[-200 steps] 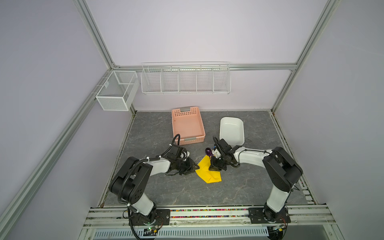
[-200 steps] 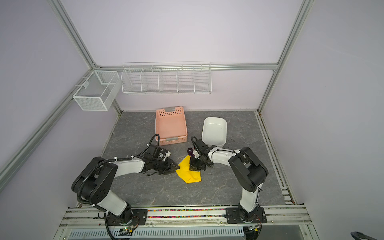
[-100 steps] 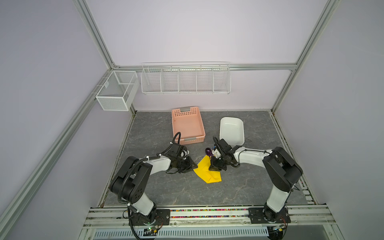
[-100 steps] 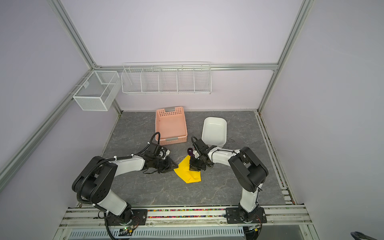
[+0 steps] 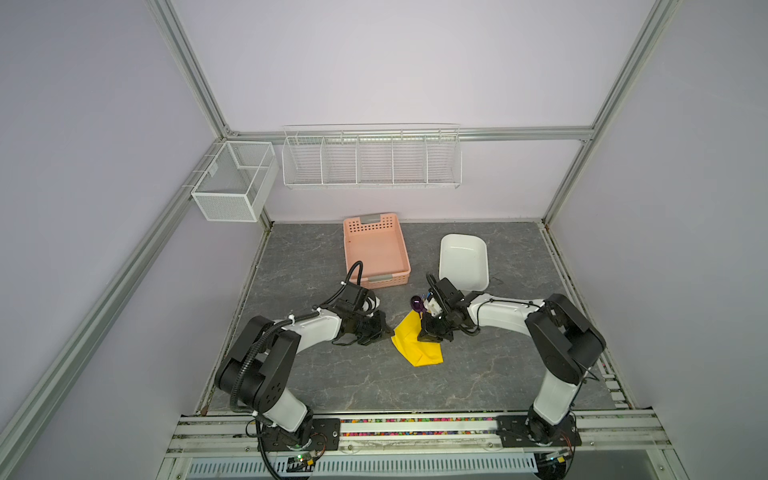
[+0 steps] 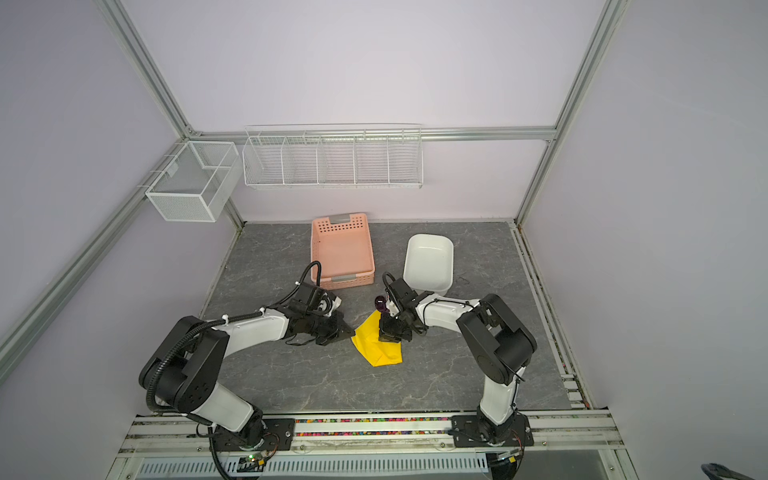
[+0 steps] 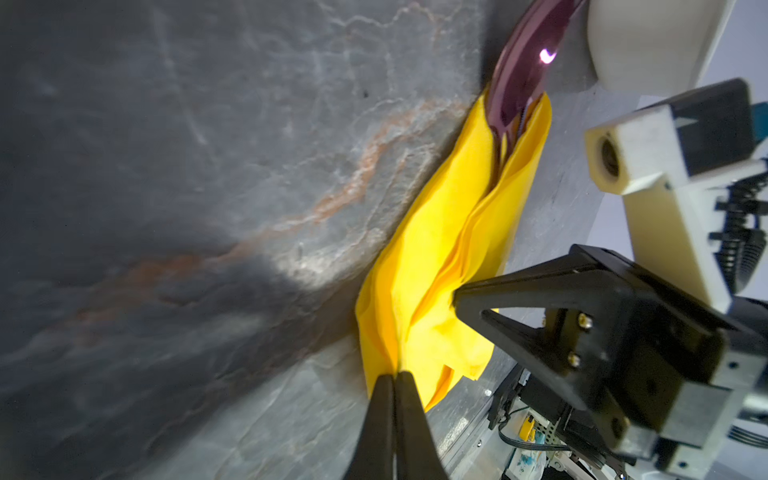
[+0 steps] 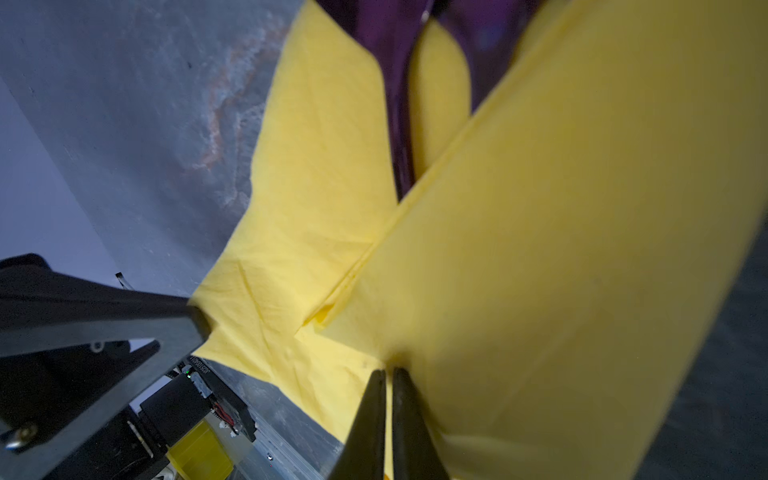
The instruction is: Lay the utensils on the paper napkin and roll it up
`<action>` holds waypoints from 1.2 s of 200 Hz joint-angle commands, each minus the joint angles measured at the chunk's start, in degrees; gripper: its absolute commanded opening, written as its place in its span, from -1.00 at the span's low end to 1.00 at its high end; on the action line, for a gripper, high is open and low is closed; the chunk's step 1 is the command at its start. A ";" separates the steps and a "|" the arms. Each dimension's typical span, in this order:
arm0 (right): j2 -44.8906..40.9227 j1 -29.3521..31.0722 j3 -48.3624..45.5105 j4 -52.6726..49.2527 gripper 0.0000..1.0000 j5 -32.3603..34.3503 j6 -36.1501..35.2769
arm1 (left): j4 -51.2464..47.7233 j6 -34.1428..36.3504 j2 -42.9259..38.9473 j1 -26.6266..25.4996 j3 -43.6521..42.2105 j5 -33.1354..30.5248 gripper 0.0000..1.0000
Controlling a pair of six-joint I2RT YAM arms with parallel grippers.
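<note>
Napkin [image 5: 417,348]: yellow, folded over lengthwise, lying on counter [image 5: 332,374] at ctr-front betw. the two arms; seen in both top views. Utensils [image 5: 417,302]: enclosed in the fold. Only glossy purple heads are seen, protruding at the far end; handles are hidden by paper.

Left pincer [image 7: 395,376]: shut on napkin's left edge. A thin pleat is pinched at the tips and no gap is seen. Right pincer [image 8: 386,372]: shut, tips all but meeting, on the upper flap of napkin at the opposite side.

Change noted: left pincer has just been closed on the paper, while the hold by right pincer was already in place. Napkin is thus gripped from both sides.

Meaning, as judged: placing step is done and the wrap is begun. W/ two holds, the flaps can be drawn over and rolled. Roll is not yet formed, since the fold is loose and gapes at the head end. Risk est.: thin paper may be torn if the edges are pulled apart.

Vs. earlier frame: napkin & utensils are found in approx. the same pos., and right arm's pose is unchanged. Left pincer lay at the same edge w/ jaws parted and is now clamped. Basket [image 5: 376,253] & tub [image 5: 463,262] are as before.
</note>
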 commanded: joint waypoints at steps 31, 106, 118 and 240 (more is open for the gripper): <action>1.57 0.15 -2.16 -0.27 -0.80 0.24 0.71 | 1.38 -3.53 1.82 -4.83 5.52 1.03 -1.00; 1.05 0.23 -2.77 1.03 -0.80 -0.38 1.37 | 2.68 -7.24 10.37 -9.20 10.25 0.10 -1.00; 0.74 0.23 -2.79 1.17 -0.80 -0.46 1.46 | 2.04 -7.56 11.82 -9.29 10.45 -0.36 -1.00; -9.90 1.81 -8.93 0.49 -0.80 -1.06 4.47 | -1.62 -6.27 16.20 -9.36 10.49 -2.96 -1.00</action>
